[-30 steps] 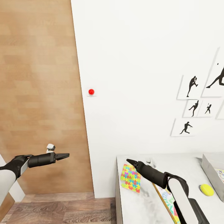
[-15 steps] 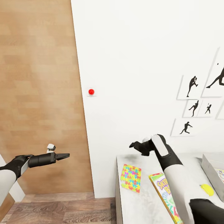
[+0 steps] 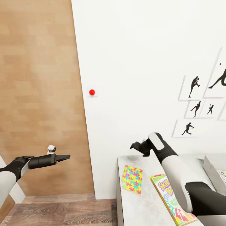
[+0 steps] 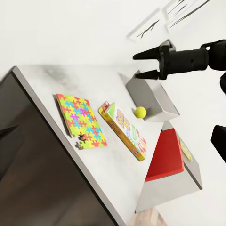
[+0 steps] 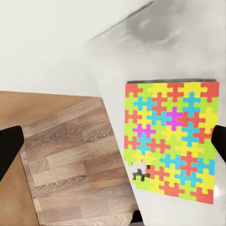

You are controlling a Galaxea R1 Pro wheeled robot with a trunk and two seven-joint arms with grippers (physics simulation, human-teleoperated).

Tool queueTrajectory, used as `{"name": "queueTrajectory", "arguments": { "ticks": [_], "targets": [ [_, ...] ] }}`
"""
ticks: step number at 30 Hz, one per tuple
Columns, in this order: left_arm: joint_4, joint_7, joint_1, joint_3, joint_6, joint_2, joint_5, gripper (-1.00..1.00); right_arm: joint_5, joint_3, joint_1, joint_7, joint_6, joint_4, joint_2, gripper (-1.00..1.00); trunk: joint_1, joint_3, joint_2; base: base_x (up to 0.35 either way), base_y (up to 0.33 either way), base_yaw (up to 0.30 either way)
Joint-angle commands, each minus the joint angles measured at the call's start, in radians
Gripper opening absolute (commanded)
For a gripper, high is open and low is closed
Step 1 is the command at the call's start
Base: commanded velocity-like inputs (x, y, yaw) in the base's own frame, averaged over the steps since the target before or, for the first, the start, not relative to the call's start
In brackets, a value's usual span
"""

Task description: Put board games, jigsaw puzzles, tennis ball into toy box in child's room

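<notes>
Three toys at least are out on the desk [image 3: 141, 204], so barely any progress I'd say: puzzle [image 3: 132, 179] at the desk's left edge by the wall-side corner, Skip-Bo [image 3: 171, 201] beside it, ball [image 4: 140, 112] just next to the toy box [image 4: 150, 94]. That box has something printed in it. Right pincer [image 3: 137, 146] hangs spread open and empty above the puzzle; left pincer [image 3: 64, 156] is off the desk, can't tell its state. White wall, baseball silhouettes [image 3: 191, 110], red button [image 3: 92, 92], wood door, plank floor.
</notes>
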Motion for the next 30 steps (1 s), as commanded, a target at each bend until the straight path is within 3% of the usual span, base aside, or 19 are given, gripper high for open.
{"name": "queueTrajectory", "arguments": {
  "ticks": [1,5,10,30],
  "targets": [
    [0.000,-0.004,0.000,0.002,0.011,0.000,-0.003,1.00,-0.010,0.022,-0.001,-0.011,-0.001,-0.007,0.000,1.00,0.000,-0.002,-0.001,0.000,0.000,0.000],
    [0.000,-0.004,0.000,0.002,0.011,0.000,-0.003,1.00,-0.010,0.058,-0.002,-0.011,-0.005,-0.016,0.000,1.00,0.000,-0.007,-0.001,0.000,0.000,0.000],
    [0.000,-0.004,0.000,0.001,0.011,0.000,-0.003,1.00,-0.010,0.076,-0.002,-0.010,-0.007,-0.019,0.000,1.00,0.000,-0.015,-0.001,0.000,0.000,0.000],
    [0.000,-0.004,0.000,0.001,0.011,-0.002,-0.003,1.00,-0.008,0.084,-0.003,-0.010,-0.008,-0.010,-0.019,1.00,0.000,-0.047,-0.001,0.000,0.000,0.000]
  ]
}}
